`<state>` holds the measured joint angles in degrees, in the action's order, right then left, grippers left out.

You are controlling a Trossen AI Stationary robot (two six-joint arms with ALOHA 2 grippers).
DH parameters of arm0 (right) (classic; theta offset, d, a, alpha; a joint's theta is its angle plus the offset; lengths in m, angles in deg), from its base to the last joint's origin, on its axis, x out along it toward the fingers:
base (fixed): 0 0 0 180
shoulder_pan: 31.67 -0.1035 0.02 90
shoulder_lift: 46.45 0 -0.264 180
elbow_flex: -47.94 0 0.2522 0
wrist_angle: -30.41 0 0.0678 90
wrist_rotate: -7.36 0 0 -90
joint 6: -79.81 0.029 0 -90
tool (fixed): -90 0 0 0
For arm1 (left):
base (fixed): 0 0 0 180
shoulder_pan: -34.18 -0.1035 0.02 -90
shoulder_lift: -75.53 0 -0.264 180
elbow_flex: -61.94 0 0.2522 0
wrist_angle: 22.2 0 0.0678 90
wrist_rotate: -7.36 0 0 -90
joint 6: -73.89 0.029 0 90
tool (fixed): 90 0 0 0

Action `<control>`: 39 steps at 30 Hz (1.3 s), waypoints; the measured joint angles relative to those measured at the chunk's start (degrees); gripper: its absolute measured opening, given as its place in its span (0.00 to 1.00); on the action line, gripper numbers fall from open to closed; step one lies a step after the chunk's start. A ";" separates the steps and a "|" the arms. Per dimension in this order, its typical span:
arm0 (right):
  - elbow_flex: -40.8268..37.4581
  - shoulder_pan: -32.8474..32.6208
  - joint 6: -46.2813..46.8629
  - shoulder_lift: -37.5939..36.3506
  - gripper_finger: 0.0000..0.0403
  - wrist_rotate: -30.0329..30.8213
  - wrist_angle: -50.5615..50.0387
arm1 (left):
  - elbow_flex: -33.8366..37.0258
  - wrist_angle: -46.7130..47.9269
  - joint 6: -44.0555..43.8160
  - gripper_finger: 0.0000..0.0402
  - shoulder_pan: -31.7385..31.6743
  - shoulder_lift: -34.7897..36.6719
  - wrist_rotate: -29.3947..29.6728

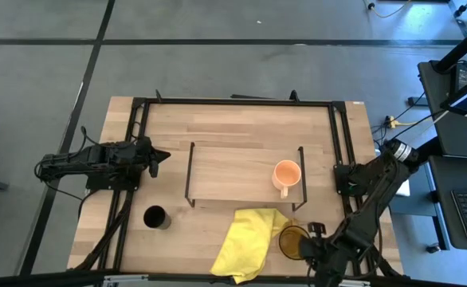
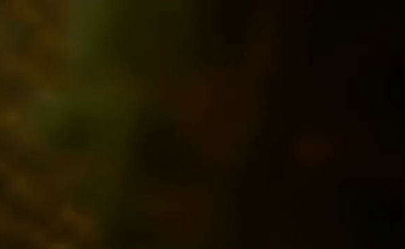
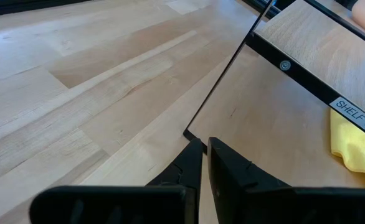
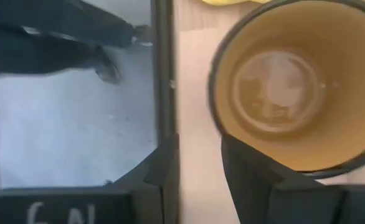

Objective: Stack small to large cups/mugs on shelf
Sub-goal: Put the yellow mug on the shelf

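Observation:
The peach-orange mug [image 1: 286, 172] stands upright on the right end of the shelf [image 1: 233, 171], its handle toward the near edge. The small black cup [image 1: 155, 217] stands on the table, near left of the shelf. The amber mug [image 1: 292, 241] stands upright at the near right, beside the yellow cloth [image 1: 245, 243]. My right gripper [image 4: 201, 168] is open at the mug's rim [image 4: 218, 118]: one finger [image 4: 263, 180] is at the rim's outer edge, and the other finger [image 4: 164, 177] is outside it. My left gripper [image 3: 205, 165] is shut and empty, left of the shelf [image 3: 307, 56]. My right gripper is above and beside the amber mug's rim. I cannot tell whether either finger touches the mug. The mug stands on the table.
A black metal frame [image 1: 341, 135] runs around the tabletop. The shelf's thin black end frames [image 1: 190, 171] stand up at both of its ends. The low view is dark and shows nothing. Bare wood lies between the black cup and the cloth.

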<state>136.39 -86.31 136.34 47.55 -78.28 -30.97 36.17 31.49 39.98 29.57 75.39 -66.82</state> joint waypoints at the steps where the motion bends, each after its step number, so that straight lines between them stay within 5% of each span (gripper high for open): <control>1: 0.00 0.20 -1.20 0.00 0.30 0.01 -0.74 | 0.00 0.00 0.00 0.05 0.01 -0.01 0.00; 22: -0.02 2.14 -13.32 0.00 0.30 -4.82 -0.49 | 0.00 0.00 -0.01 0.05 0.01 -0.02 -0.01; 31: -0.01 4.39 -2.57 0.00 0.30 -2.91 -2.56 | 0.00 0.00 0.00 0.05 0.00 0.00 -0.02; 35: 3.11 4.66 -9.40 0.06 0.30 0.32 2.04 | 0.00 0.00 0.00 0.05 0.00 -0.01 -0.02; 39: 7.09 6.75 -19.27 0.07 0.30 1.27 -3.44 | -0.02 0.00 0.00 0.05 0.02 -0.02 0.00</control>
<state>143.48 -79.55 117.06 47.61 -77.01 -34.41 36.15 31.49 39.98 29.59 75.37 -66.83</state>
